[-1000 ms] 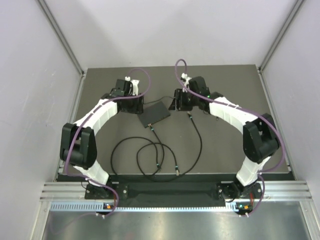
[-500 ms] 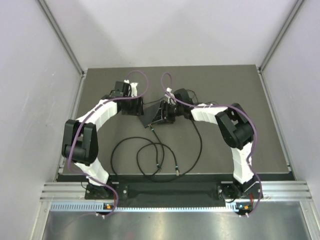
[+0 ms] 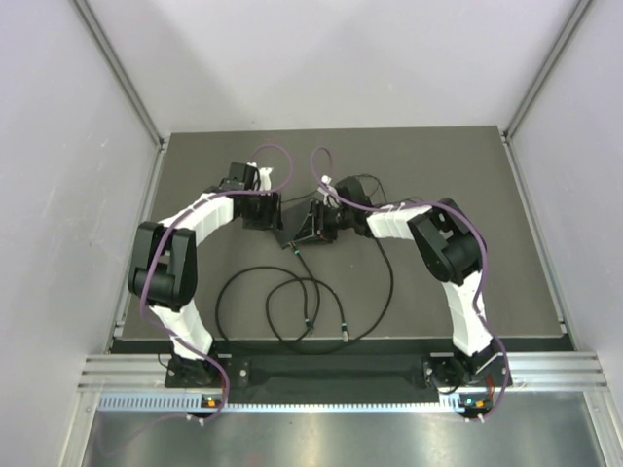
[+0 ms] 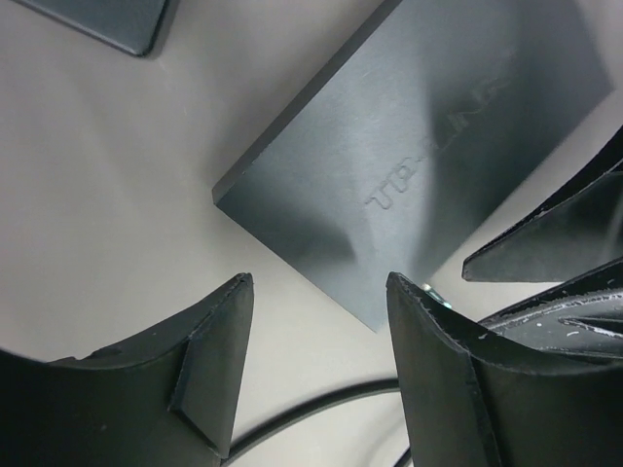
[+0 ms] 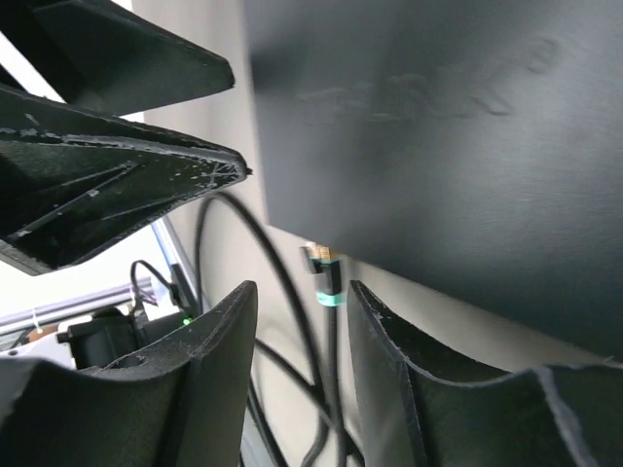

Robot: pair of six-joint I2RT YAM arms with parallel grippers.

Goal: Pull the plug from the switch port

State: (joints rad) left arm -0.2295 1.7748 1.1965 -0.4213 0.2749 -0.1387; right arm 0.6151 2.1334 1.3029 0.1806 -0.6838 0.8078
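Observation:
The switch (image 4: 419, 146) is a flat matte-black box lying between my two grippers; in the top view only a sliver (image 3: 289, 232) shows. The plug (image 5: 323, 268), black with a teal band and a clear tip, sits at the switch's (image 5: 438, 126) near edge. I cannot tell how deep it sits in the port. My right gripper (image 5: 302, 292) is open, its fingers on either side of the plug's cable just below the plug. My left gripper (image 4: 316, 292) is open over the switch's corner, touching nothing. Both also show in the top view: left (image 3: 265, 212), right (image 3: 313, 226).
The plug's black cable (image 3: 310, 292) loops across the mat toward the near edge, beside a second loose cable (image 3: 387, 282). Another black item's corner (image 4: 107, 19) lies beyond the switch. The right gripper's fingers (image 4: 545, 243) crowd the left wrist view.
My right arm has swung left from beside the switch and come down over its near edge, covering most of it. My left gripper has shifted slightly toward the switch.

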